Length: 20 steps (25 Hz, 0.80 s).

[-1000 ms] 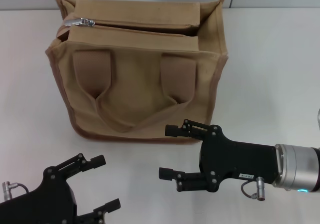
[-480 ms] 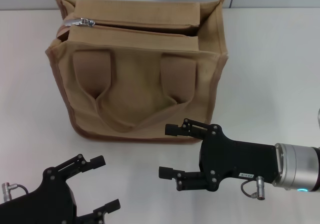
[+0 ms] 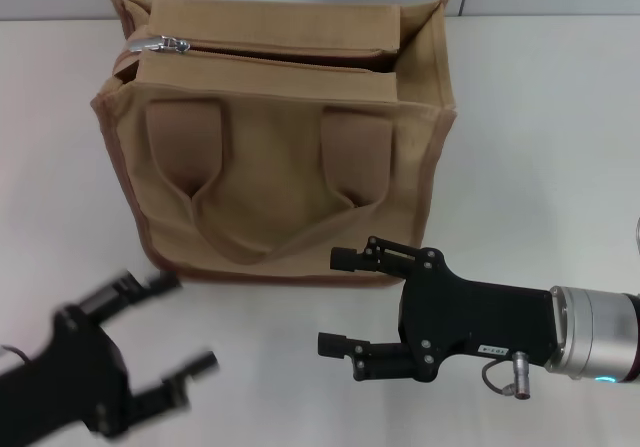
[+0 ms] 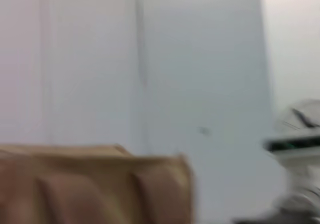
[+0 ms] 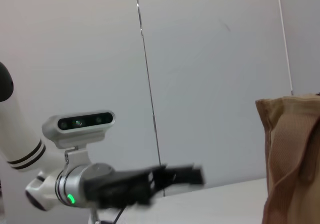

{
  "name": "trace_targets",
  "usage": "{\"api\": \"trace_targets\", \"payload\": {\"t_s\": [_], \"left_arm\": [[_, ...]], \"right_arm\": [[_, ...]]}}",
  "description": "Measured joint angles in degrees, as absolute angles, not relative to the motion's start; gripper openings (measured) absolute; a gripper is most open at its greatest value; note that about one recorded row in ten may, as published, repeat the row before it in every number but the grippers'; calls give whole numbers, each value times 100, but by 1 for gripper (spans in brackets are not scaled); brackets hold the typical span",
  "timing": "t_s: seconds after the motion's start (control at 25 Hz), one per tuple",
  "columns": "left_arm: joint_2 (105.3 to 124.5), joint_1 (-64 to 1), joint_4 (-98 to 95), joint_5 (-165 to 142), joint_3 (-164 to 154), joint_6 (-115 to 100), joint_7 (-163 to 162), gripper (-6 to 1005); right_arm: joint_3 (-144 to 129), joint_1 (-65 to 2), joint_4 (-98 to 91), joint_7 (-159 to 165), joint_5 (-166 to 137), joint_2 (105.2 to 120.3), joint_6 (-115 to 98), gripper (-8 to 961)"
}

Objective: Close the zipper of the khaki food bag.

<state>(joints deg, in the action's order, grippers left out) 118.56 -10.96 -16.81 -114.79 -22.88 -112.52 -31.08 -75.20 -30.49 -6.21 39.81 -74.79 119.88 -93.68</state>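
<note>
Jaws spread on the left gripper [image 3: 158,342], low by the near left corner, gripping nothing. Jaws spread too on the right gripper [image 3: 343,302], empty, pointing leftward just before the bag's [image 3: 270,192] front face. Bag upright on the white surface [image 3: 540,127], zipper [image 3: 270,55] running left to right along its top, mostly unclosed. Silver pull [image 3: 162,44] parked at the far left end. Closing travel probably rightward. Left gripper nearer the pull; both well below it.
</note>
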Motion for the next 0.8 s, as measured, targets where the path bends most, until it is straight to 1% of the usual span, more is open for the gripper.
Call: {"api": "trace_targets", "payload": {"t_s": [0.24, 0.4, 0.64, 0.8], "left_arm": [[11852, -968, -1272, -11143, -766, -11354, -3160, 787], [11847, -991, -1214, -11025, -76, -11344, -3160, 786], [11850, -1370, -1207, -10974, 865, -10953, -3166, 785], [11851, -1805, -1239, -11058, 843, -10356, -3165, 775]], "right_arm": [[-7484, -3051, -625, 3981, -7479, 11989, -9370, 846], [-7459, -3073, -643, 3981, -7464, 11988, -9370, 846], [-7424, -3097, -682, 3981, -7402, 11988, -9350, 846], [-7402, -3118, -707, 3983, -7398, 11989, -9330, 846]]}}
